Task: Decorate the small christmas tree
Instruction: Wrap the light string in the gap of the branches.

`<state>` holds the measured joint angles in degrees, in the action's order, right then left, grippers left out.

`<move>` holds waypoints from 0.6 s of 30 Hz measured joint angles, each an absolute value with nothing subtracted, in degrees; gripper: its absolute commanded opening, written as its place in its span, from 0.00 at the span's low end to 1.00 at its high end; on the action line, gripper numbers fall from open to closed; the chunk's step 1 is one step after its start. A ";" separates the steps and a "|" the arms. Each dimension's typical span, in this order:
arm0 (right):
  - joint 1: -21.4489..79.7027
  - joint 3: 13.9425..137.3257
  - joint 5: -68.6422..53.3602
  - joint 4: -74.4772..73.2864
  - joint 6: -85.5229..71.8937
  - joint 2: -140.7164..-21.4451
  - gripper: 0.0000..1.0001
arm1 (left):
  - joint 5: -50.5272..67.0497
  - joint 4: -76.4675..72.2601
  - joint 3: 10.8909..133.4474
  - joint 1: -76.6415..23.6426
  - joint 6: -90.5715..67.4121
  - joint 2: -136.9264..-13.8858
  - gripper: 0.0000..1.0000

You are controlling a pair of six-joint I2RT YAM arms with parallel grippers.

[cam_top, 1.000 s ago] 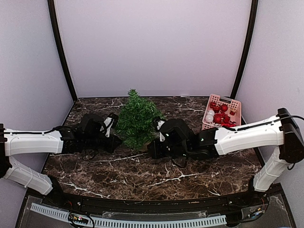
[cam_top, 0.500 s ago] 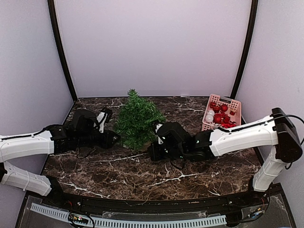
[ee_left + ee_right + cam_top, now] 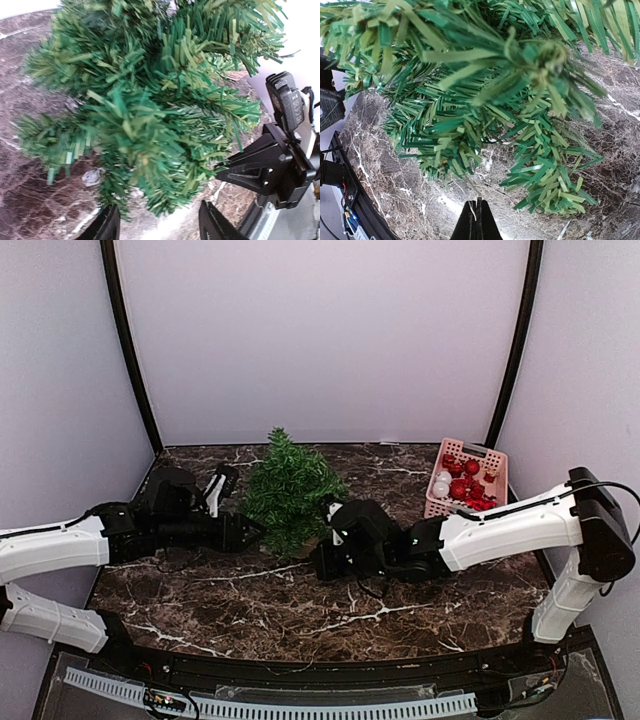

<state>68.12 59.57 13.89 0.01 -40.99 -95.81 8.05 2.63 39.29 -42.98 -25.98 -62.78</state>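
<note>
One change over the last second: the left fingers (image 3: 107,227) have gone from closed to moderately wide, empty, beneath the lower branches of the small christmas tree (image 3: 290,490). It stands upright on the worktop (image 3: 250,610) between both arms. Right fingers (image 3: 476,222) are pressed together, empty. No ornaments are visible on the tree, so decorating appears not yet begun.

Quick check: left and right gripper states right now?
Left gripper: open, nothing between the fingers, close to the tree at its lower branches.
Right gripper: closed, nothing visibly held.
</note>
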 measured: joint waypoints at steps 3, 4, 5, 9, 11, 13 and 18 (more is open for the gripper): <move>68.10 59.05 13.87 0.27 -41.01 -95.77 0.00 | 9.87 1.13 39.18 -43.09 -27.42 -64.01 0.60; 68.10 58.85 13.87 0.36 -41.04 -95.77 0.00 | 10.44 0.54 39.13 -43.29 -27.86 -64.55 0.60; 68.10 58.65 13.87 0.38 -41.04 -95.77 0.00 | 11.07 -0.25 39.05 -43.38 -28.27 -65.12 0.61; 68.10 58.52 13.82 0.40 -41.01 -95.77 0.00 | 12.58 -2.20 39.03 -44.27 -29.36 -68.16 0.62; 68.10 58.52 13.74 0.34 -41.01 -95.66 0.00 | 12.69 -2.24 39.03 -44.71 -29.63 -69.93 0.62; 68.10 58.52 13.74 0.34 -40.99 -95.39 0.00 | 12.69 -2.24 39.03 -44.97 -29.85 -71.48 0.61; 68.10 58.48 14.04 0.38 -41.01 -94.78 0.00 | 12.60 -2.44 39.03 -45.23 -30.39 -73.52 0.44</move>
